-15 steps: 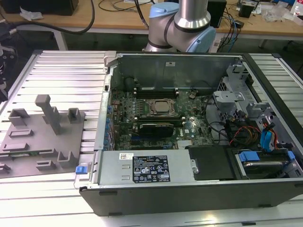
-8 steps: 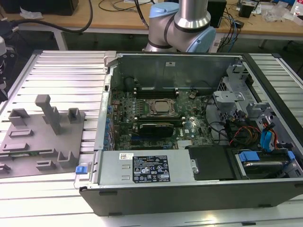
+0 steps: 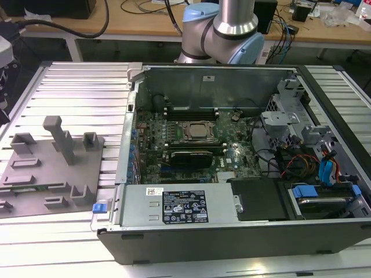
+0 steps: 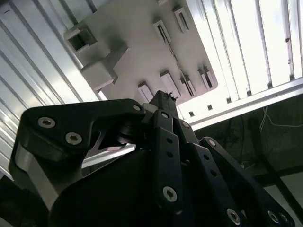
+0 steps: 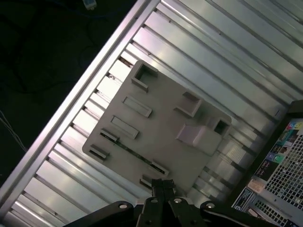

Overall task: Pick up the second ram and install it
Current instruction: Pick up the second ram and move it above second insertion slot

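My arm (image 3: 223,23) runs off the exterior view's top edge; the grey plate (image 3: 52,168) is clipped at that view's left. The second ram (image 5: 135,152) (a mere sliver along the plate) is too thin for its chips to be told.

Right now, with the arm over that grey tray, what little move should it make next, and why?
Probably open the gripper. Its tips look shut together above the grey tray, while the second ram lies in the tray's slot, ungrasped. Shut tips could not straddle that thin stick.
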Action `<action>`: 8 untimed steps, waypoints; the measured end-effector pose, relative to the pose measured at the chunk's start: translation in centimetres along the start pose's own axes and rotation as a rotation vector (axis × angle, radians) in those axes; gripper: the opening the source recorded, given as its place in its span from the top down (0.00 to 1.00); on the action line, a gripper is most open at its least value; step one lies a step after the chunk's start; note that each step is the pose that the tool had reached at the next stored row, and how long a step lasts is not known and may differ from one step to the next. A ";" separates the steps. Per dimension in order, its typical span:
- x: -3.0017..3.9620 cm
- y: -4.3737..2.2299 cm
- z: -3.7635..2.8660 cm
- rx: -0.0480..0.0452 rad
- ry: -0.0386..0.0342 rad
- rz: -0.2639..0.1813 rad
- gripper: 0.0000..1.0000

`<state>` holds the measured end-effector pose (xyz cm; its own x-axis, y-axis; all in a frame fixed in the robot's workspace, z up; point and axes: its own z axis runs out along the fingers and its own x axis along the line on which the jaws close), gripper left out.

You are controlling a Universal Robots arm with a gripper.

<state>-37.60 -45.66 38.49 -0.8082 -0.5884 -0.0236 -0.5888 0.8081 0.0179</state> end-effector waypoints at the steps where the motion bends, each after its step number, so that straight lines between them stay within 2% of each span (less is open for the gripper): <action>1: 0.00 0.00 0.00 0.0000 0.0004 -0.011 0.89; 8: 0.00 0.00 0.00 -0.0008 0.0031 -0.104 0.89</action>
<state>-37.59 -45.66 38.50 -0.7425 -0.6694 -0.0223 -0.6698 0.7424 0.0163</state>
